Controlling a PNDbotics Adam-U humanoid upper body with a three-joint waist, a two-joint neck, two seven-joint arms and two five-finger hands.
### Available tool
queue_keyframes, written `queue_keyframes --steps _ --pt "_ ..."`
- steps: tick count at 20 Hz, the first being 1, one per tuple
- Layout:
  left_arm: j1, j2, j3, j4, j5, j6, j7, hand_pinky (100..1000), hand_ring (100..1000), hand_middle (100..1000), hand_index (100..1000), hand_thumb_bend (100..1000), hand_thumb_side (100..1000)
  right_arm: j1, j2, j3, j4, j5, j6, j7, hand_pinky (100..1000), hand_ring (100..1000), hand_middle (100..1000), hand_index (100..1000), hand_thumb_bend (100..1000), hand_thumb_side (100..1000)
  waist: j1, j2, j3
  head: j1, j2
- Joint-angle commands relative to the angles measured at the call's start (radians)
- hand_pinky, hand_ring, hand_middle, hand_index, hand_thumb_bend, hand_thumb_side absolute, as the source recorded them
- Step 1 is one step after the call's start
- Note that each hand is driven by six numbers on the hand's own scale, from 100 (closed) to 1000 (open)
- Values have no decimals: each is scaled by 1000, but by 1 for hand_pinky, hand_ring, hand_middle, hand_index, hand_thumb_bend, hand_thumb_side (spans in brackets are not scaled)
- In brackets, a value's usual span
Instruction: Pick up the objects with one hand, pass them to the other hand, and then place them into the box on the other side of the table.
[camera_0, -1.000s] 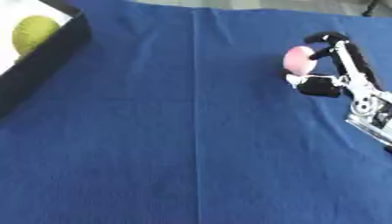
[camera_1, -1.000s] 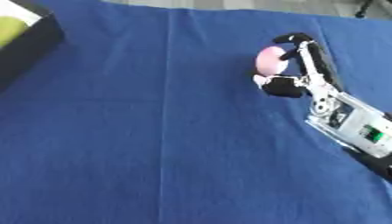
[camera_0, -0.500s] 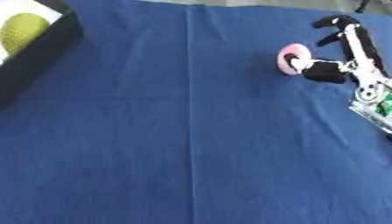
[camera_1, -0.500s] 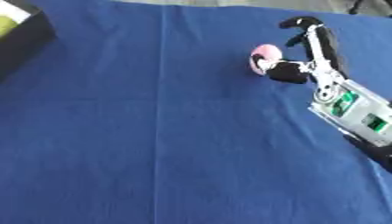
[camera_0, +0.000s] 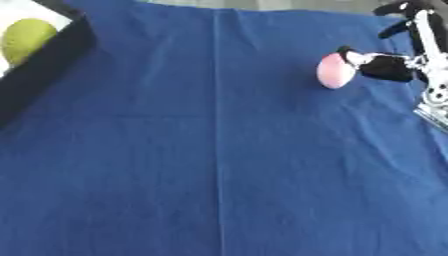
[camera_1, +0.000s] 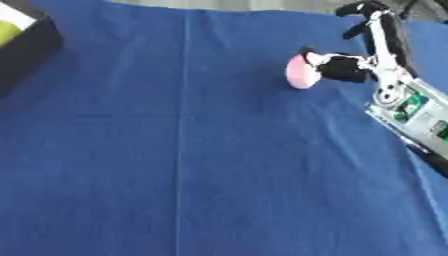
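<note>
On the blue cloth (camera_0: 219, 150) that covers the table, the pink object (camera_1: 300, 71) lies near the far right edge, well apart from the box (camera_0: 48, 62) at the far left corner. It is small, rounded and egg-like in outline, pink on its left and whiter on its right; no markings can be made out on it. Its long axis stands roughly upright in both views.

Just right of the pink object sits the right hand (camera_1: 374, 55), black with silver and white parts. The thumb tip meets the object's right side — contact appears made there — while the other fingers (camera_1: 372, 12) rise past the object toward the far edge of the cloth, curled at their tips and clear of it. No finger wraps round the object, and the pictures do not settle whether the hand counts as open or closed on it. The forearm runs from the hand toward the near right, a green panel showing on it in the right eye view.

Far left of the pink object, the box has a dark outer wall and a white inside. A yellow-green rounded item (camera_0: 26, 37) lies in it — only part of it shows at the edge of the view.

A straight crease (camera_0: 216, 125) runs down the cloth from far to near, left of the pink object and between it and the box.
</note>
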Motion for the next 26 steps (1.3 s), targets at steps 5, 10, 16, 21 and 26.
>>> queue_keyframes --steps 5,10,16,21,26 --pt "-13 8 18 -16 -1 -2 8 710 531 511 653 100 411 14 -6 -7 -10 -68 291 -267 1000 729 882 772 593 204 -1 -10 12 -11 -30" --pt "-9 1 21 -16 4 -6 15 710 529 510 651 100 413 26 8 -12 -10 -72 299 -267 1000 736 885 772 587 211 -3 -4 19 -14 -34" --pt "-8 -20 21 -16 12 -2 19 708 526 507 648 100 420 39 24 -25 -10 -69 318 -267 1000 739 886 760 583 213 -2 2 22 -14 -43" --pt "-3 -27 23 -16 13 1 21 707 525 506 644 100 421 48 37 -22 -10 -81 337 -267 1000 744 886 770 572 229 0 5 24 -16 -45" --pt "2 -32 23 -16 13 3 21 714 525 505 643 100 416 53 47 -11 -10 -85 353 -267 1000 745 885 775 567 228 0 9 24 -16 -44"
